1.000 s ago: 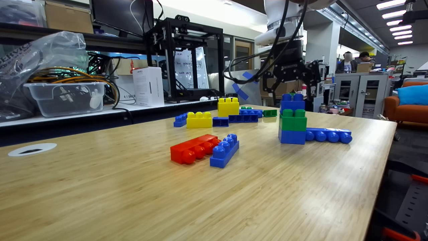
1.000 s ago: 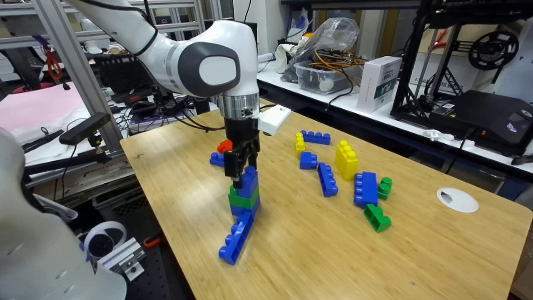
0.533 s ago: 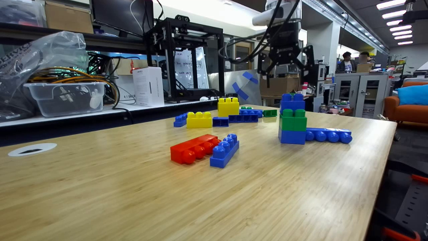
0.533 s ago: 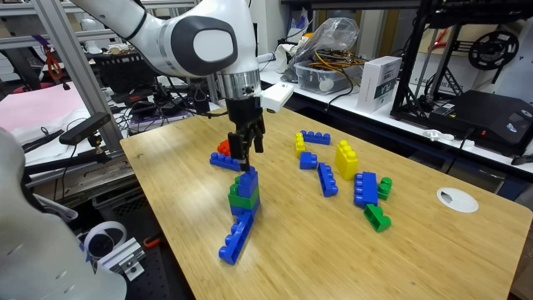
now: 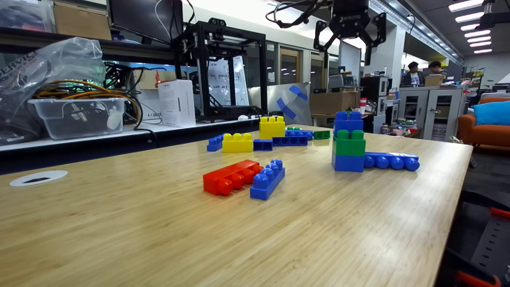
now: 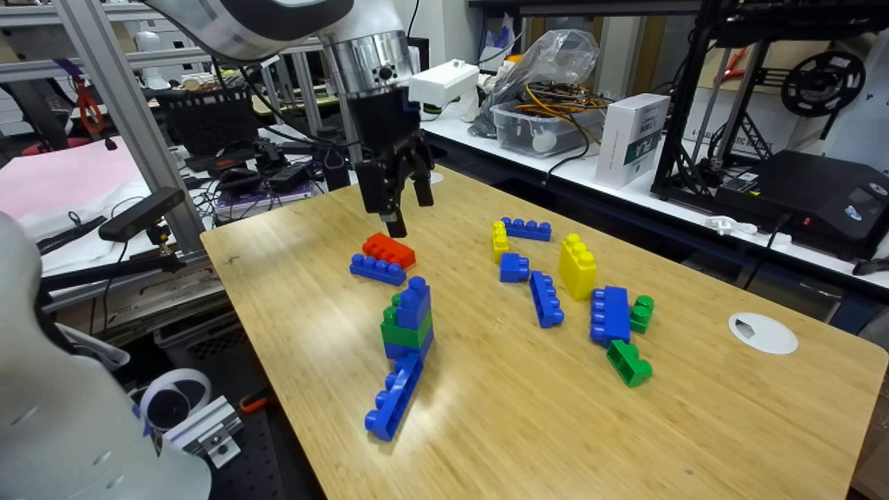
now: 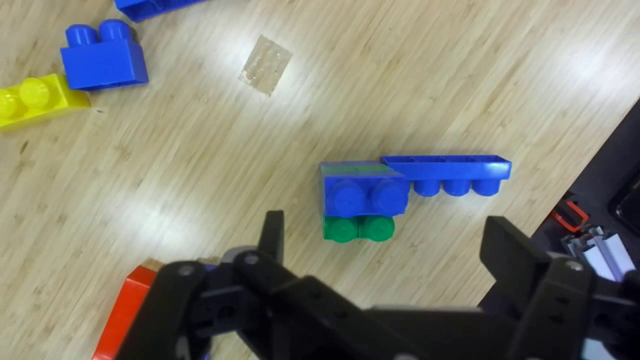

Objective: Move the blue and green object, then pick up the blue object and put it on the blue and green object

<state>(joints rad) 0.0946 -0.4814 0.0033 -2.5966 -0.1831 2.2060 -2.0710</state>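
White ceiling lights point(image 5: 470, 16) burn out at the top of an exterior view, where the upper wall point(image 5: 247, 16) glows nearly as pale. The worktop point(image 5: 167, 235) is brightly lit, with faint, soft-edged shadows; the floor point(image 5: 492, 171) beyond it is dark. A glint whitens the long blue brick point(image 5: 392, 156). In the wrist view, hazy glare bleaches the worktop in several patches. The tower point(image 5: 349, 146) is crisp in both exterior views, a little softer from the wrist.

Claw point(image 6: 411, 214), fingers parted, hangs over table point(image 6: 500, 403). Below and apart from claw: blue brick point(image 6: 414, 307) atop blue and green tower point(image 6: 404, 336).
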